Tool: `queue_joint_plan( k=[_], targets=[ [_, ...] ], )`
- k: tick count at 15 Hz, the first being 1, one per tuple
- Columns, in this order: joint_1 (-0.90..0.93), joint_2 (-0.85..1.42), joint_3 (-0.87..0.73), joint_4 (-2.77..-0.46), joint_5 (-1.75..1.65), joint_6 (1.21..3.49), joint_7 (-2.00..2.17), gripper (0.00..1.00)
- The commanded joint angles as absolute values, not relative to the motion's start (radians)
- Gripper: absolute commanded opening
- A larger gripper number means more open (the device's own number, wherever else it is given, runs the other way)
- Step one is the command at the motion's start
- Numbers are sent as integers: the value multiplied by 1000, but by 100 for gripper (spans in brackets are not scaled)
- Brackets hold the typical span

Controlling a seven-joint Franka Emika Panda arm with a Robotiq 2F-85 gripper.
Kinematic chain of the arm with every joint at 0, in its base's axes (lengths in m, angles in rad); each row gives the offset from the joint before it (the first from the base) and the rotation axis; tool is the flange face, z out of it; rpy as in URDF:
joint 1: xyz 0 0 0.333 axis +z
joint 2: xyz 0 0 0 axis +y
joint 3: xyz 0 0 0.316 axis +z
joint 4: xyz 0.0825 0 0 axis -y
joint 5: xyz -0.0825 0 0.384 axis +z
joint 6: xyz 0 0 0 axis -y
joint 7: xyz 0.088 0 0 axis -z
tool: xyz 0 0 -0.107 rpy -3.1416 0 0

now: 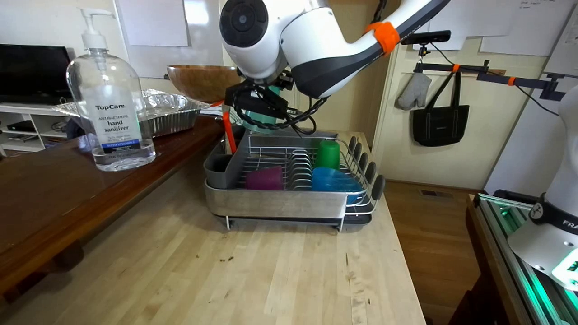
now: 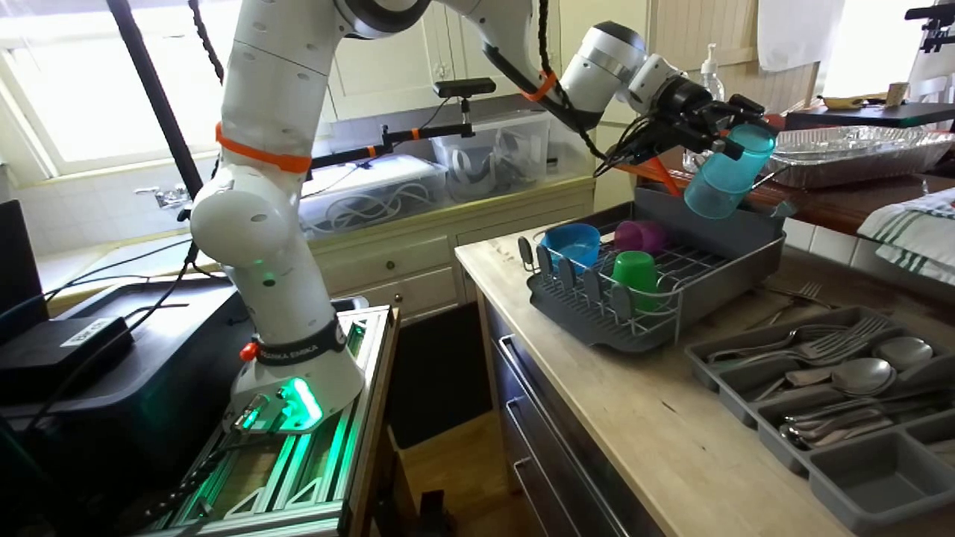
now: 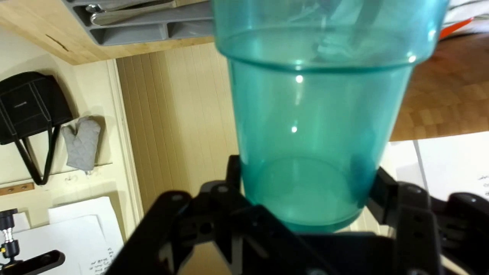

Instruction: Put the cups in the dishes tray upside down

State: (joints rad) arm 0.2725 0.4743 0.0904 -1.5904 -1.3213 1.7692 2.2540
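- teal cup (image 3: 324,114) looms closest in the wrist view, its narrow base at the near end, its wider mouth pointing away.
- the gripper (image 3: 308,185) holds this cup from both sides near the base, jaws parted only as far as that base allows.
- in an exterior view the cup hangs above the dish rack (image 2: 735,272), near its walled corner, mouth downward but tilted rather than upright.
- the move to come turns on that lean: the rack lies below the gripper, while the cup's long axis slants to the wire floor (image 1: 266,160) instead of standing square to it.
- whether the mouth is fully over the rack or partly past its edge, i cannot tell.
- within the rack, a green cup (image 1: 328,154) stands upside down, a purple cup (image 1: 264,178) seems to lie on its side, and a blue cup (image 1: 333,179) sits tilted by the prongs (image 1: 299,170).
- most likely the next step is to level the teal cup, then lower it.
- an orange handle (image 1: 229,133) rises from the caddy (image 1: 221,180) nearby; a low sweep could knock it.
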Motion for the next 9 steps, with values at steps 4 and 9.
queue_joint_plan(
  k=[4, 9],
  targets=[
    [274, 493, 111, -1618, -1286, 1681, 2235, 49],
    [264, 545, 109, -1607, -1262, 1650, 2214, 49]
  ],
)
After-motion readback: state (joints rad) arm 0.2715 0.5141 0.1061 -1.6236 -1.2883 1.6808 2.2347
